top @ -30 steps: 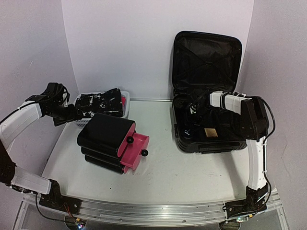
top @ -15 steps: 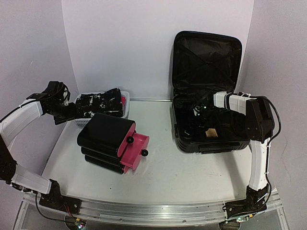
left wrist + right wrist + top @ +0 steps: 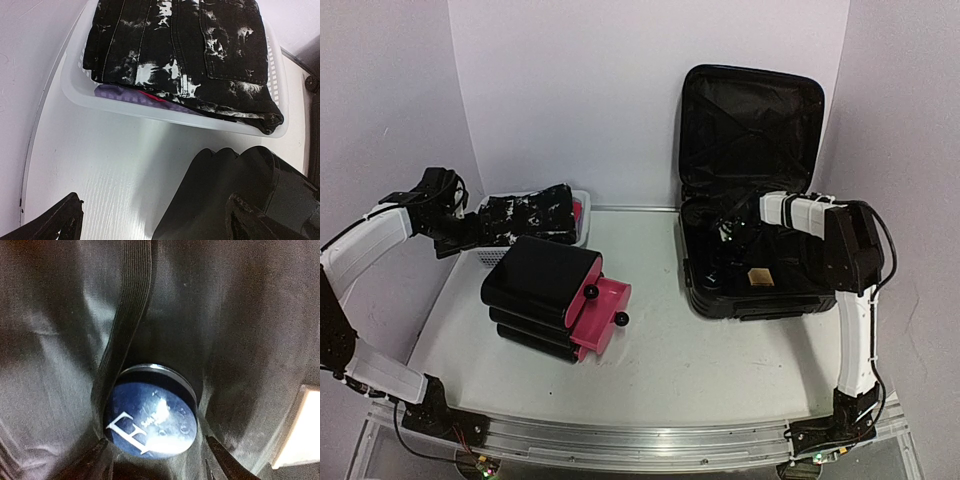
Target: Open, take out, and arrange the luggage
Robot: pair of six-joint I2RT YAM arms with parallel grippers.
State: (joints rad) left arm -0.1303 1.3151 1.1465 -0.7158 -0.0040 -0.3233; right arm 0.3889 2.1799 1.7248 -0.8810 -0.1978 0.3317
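Top external view, against a second ago: right gripper (image 3: 728,228) nearly where it was, inside the luggage (image 3: 750,130). Dipped lower and rightward half a second back, now returned up-left. Left gripper (image 3: 468,238) shifted a hair up in the view, otherwise same pose by the white basket (image 3: 492,256). No shift seen in the smaller black case (image 3: 540,280) or its pink side (image 3: 605,300).

Luggage: far right of the table (image 3: 720,360), against the back wall, opened. Lid upright, black fabric lining facing forward. Lower half flat, glossy black shell along the near edge, small tan tag-like piece (image 3: 757,275) inside near the front. Via right wrist: wrinkled dark lining, ribbed elastic strap (image 3: 130,305) running down to a round blue tin (image 3: 150,415) with a white letter on the lid.

Right gripper: partly spread, fingertips (image 3: 95,460) either side of the tin, gap showing on the right side, nothing clamped. Left gripper: spread wide, empty, over bare table between basket and black case. Folded black-and-white denim (image 3: 190,45) on top of the basket
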